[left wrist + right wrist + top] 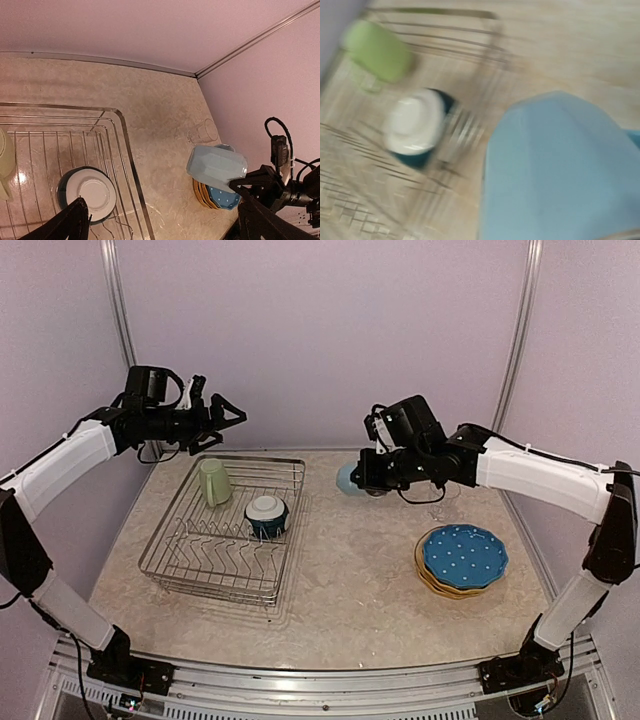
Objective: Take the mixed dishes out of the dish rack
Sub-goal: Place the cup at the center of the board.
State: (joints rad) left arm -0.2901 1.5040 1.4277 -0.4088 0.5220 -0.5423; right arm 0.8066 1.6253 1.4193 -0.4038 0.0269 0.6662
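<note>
One blue plate (465,555) covers lower plates (435,586), rims showing | right pincer (365,480) clamped on light blue mug (346,478) | left pincer (235,418) apart

Left arm (68,462) raised, left gripper (230,428) spread wide, right arm (540,476) stretched inward, right gripper (362,480) seemingly clamped tight

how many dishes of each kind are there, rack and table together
plates: 3, stacked on the table
mugs: 2, the light green mug in the dish rack and the light blue mug lifted
clear glass: 1
bowl: 1, in the rack
total: 7
</note>
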